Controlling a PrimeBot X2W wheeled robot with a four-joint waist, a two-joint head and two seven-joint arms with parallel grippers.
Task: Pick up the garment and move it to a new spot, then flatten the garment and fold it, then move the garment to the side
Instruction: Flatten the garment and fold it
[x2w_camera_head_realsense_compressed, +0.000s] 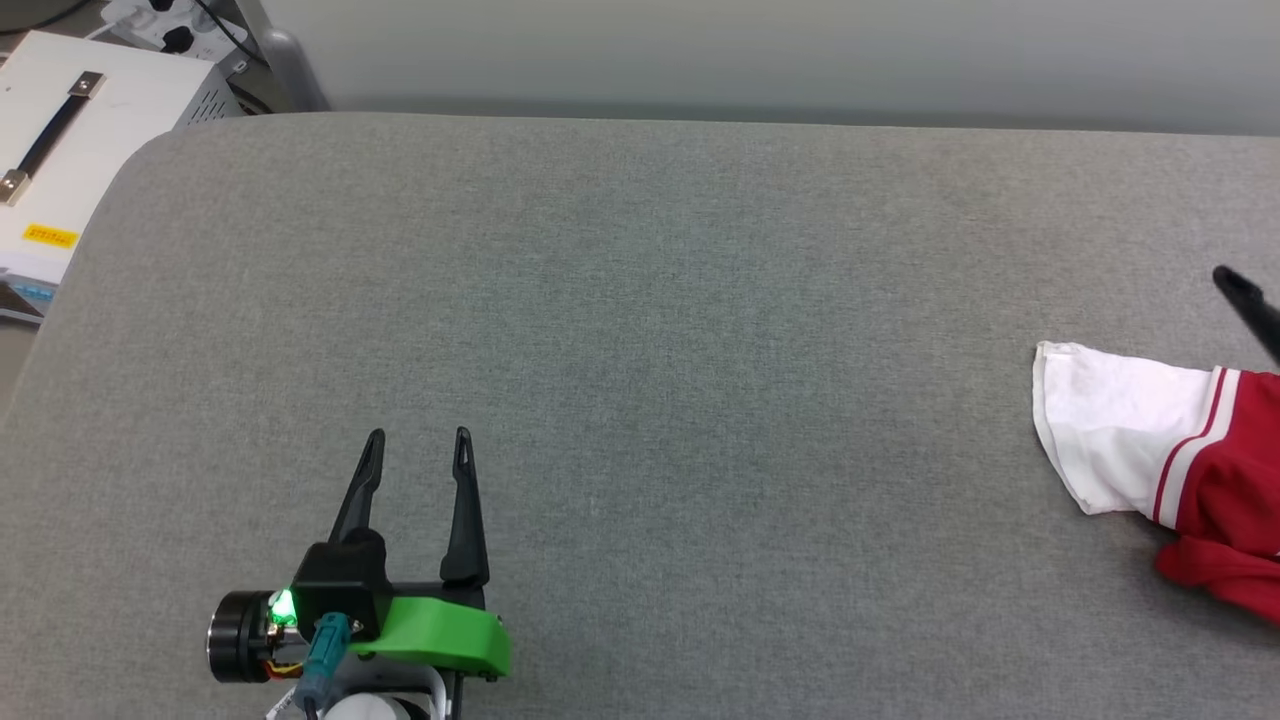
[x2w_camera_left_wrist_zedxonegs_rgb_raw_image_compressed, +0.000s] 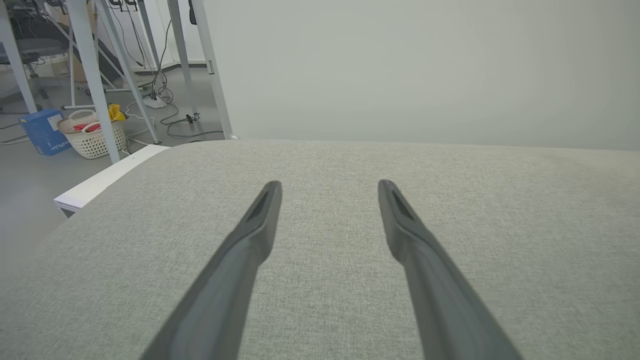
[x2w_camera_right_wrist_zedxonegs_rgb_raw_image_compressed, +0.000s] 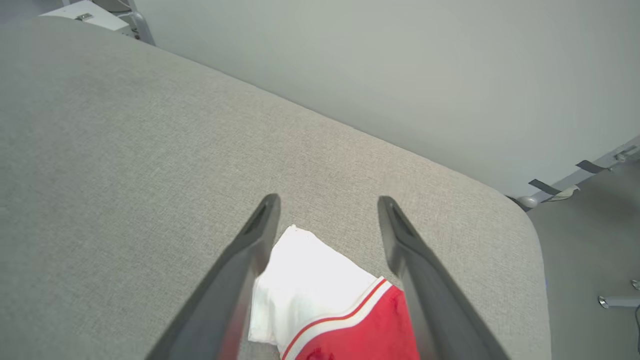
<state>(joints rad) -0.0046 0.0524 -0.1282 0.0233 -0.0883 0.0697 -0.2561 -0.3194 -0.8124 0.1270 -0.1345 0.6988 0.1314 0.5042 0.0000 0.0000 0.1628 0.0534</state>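
Garment (x2w_camera_right_wrist_zedxonegs_rgb_raw_image_compressed: 320, 285) looks soft, light and limp beneath the right hand (x2w_camera_right_wrist_zedxonegs_rgb_raw_image_compressed: 328, 199), jaws wide, empty; best pinched at the striped sleeve seam.

Wide grey tabletop (x2w_camera_head_realsense_compressed: 640, 350) offers free passage; the garment (x2w_camera_head_realsense_compressed: 1130, 430) lies at right.

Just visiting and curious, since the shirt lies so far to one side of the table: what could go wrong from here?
1. The shirt lies bunched near the right end of the table; a clumsy pull might drag it off.
2. The right tool hangs open above the white sleeve; closing there may catch only that, leaving the rest trailing.
3. The left tool is far off, so it may not help.
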